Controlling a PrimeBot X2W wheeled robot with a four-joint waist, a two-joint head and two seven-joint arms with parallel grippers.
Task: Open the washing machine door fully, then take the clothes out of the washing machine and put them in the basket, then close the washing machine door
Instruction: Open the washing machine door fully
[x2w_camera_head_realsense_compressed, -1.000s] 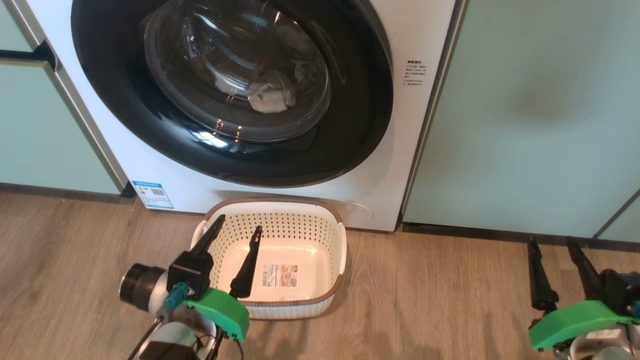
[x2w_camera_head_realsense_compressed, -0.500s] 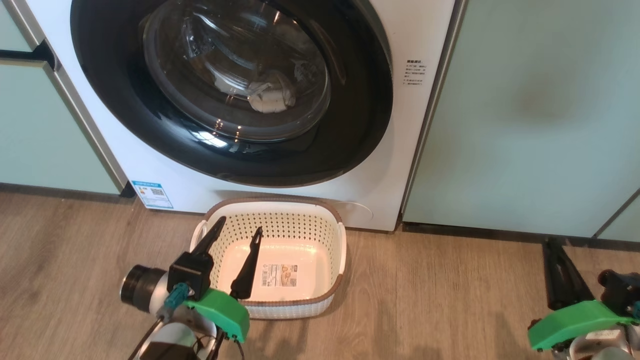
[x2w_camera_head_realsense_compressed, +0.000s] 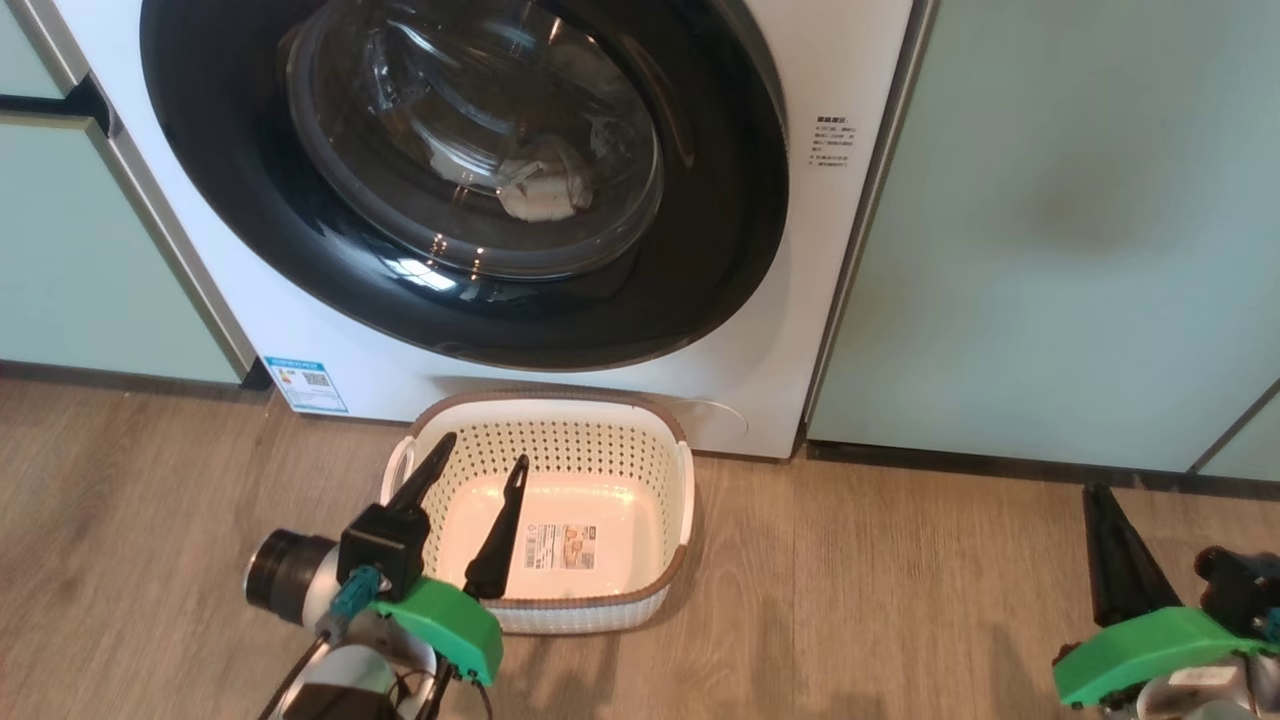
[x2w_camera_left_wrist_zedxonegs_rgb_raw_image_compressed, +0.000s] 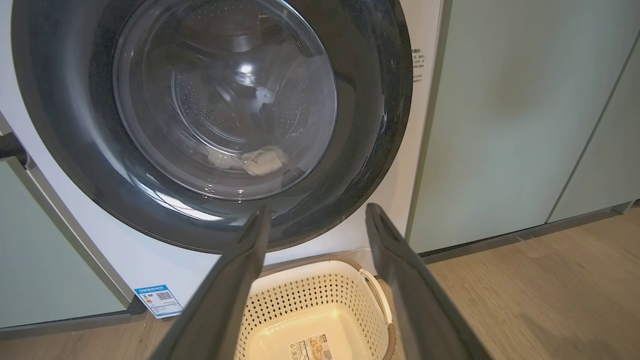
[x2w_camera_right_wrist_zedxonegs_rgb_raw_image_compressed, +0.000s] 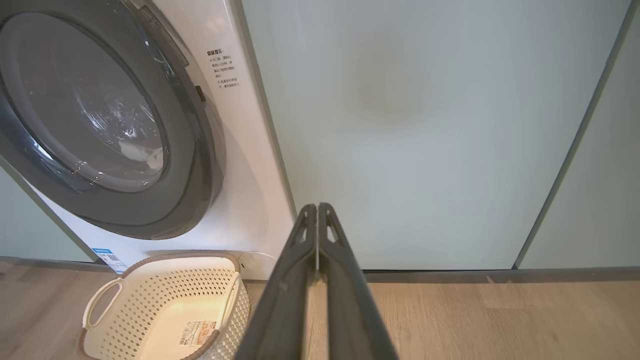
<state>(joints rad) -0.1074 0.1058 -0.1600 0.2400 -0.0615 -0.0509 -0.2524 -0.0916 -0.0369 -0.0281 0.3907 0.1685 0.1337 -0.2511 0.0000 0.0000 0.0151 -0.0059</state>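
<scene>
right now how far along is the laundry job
Nothing looks done yet. The washing machine door covers the opening, the clothes lie inside behind its glass, and the basket on the floor is empty. In hand: nothing. The left tool hangs open over the basket; the right tool is shut, off to the right. Left: open the door, move the clothes, close it.

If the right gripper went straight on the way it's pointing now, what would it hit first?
Probably the pale green cabinet panel just right of the washing machine. The right gripper, fingers shut together, aims at that panel's lower part. Nothing shows between them, though depth is hard to judge.
</scene>
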